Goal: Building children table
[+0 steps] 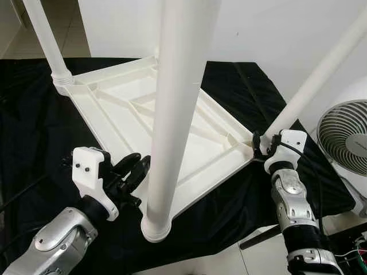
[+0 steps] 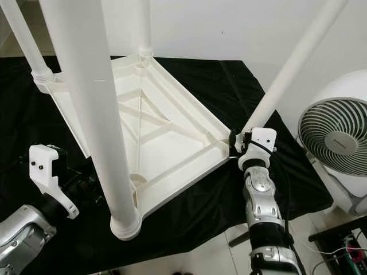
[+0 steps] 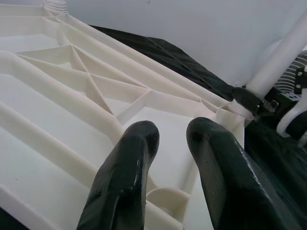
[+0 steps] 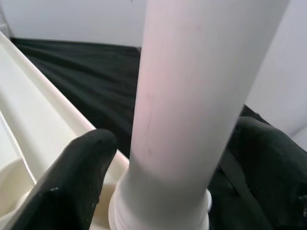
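The white plastic children's table (image 1: 189, 143) lies upside down on a black cloth (image 2: 200, 86), its ribbed underside up and its round legs pointing upward. The right tool (image 1: 265, 143) is open around the right corner leg (image 1: 309, 86) at its base. The left tool (image 1: 135, 172), fingers narrowly apart and empty, sits just beside the near leg (image 1: 172, 114). A fan (image 2: 335, 137) stands close on the right.

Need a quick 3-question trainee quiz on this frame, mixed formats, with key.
1. True or false: the tabletop lies upside down on the black cloth.
2. Which gripper is open around a leg? A) left B) right
3. Fill in: beside the right arm stands a white ____.

Key: 1 true. 2 B: the right gripper is open around the leg's base; the left gripper is near the front leg, empty. 3 fan.
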Tool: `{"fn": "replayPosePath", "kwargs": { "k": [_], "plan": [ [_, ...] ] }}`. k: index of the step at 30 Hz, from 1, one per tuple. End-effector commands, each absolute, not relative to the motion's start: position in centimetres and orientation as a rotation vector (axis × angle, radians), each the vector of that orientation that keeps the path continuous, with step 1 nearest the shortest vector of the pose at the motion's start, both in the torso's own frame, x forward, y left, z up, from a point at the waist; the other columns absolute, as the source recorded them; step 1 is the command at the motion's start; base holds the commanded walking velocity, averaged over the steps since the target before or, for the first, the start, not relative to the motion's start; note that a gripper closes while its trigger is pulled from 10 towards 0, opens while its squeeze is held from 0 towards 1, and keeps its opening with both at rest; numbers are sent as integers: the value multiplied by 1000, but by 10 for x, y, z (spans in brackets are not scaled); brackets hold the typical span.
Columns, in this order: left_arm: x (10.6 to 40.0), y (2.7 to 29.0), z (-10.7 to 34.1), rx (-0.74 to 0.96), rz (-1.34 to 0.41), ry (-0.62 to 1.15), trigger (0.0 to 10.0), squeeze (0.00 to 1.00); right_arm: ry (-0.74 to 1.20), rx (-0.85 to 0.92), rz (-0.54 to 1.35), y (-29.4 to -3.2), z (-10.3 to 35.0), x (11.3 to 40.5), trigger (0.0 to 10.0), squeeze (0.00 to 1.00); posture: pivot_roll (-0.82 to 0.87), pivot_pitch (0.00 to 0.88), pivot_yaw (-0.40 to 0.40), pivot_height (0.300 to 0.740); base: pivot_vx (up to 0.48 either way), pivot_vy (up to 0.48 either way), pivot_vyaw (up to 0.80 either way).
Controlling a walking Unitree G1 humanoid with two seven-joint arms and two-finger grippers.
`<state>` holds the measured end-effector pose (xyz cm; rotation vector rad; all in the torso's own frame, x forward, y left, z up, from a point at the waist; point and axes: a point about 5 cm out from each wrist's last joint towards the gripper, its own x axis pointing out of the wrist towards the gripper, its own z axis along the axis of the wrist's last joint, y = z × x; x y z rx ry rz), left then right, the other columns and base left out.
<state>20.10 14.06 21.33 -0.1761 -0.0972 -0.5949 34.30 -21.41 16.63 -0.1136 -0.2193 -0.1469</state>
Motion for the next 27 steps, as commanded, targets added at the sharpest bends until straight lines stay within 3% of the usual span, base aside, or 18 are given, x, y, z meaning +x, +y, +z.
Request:
{"fn": "replayPosePath", "kwargs": {
  "k": [1, 11, 19, 27],
  "plan": [
    [196, 131, 217, -184, -706, -105, 10000, 0, -224, -110, -155, -221, 169, 349, 10000, 0, 112, 186, -96, 740, 0, 0, 0],
    [192, 123, 222, -193, -785, -109, 10000, 0, -230, -98, -137, -219, 181, 367, 10000, 0, 114, 190, -107, 740, 0, 0, 0],
    [183, 110, 224, -207, -918, -90, 10000, 0, -208, -97, 22, -188, 195, 390, 10000, 0, 108, 192, -125, 740, 0, 0, 0],
    [182, 108, 229, -217, -920, -110, 10000, 0, -178, -76, 63, -174, 197, 399, 10000, 0, 108, 193, -133, 740, 0, 0, 0]
  ]
}}
